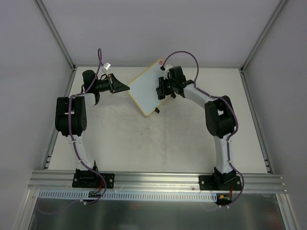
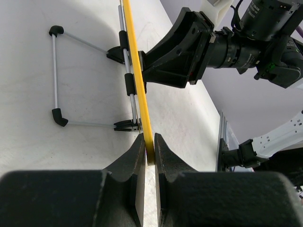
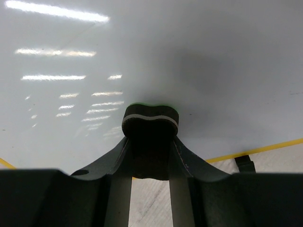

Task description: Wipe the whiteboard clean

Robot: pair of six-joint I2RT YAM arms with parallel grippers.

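Two black fingers (image 2: 135,165) of the left hand (image 2: 149,150) are closest to me, shut tight on the thin yellow rim (image 2: 136,66) of the whiteboard (image 1: 144,91). That hand grips the board at its 9 o'clock corner. The whiteboard is over the far half of the bench (image 1: 144,148), up at 12 o'clock, turned so it looks like a diamond from above. A pink dot (image 1: 159,62) marks its 12 o'clock corner. Small black clips (image 2: 129,84) hug the rim, and a thin wire stand (image 2: 54,75) with black tips sticks out from them. I cannot tell how much the board leans.

The right hand (image 3: 150,142) is at the 3 o'clock side of the board. It is closed around a small black eraser (image 3: 150,117) with a pale stripe along it. The end of the eraser touches the shiny white face of the board, well in from the rim. Bright streaks (image 3: 52,78) of light shine on the board up at 10 o'clock from the eraser. Both arms bend in toward the board from the near edge of the bench
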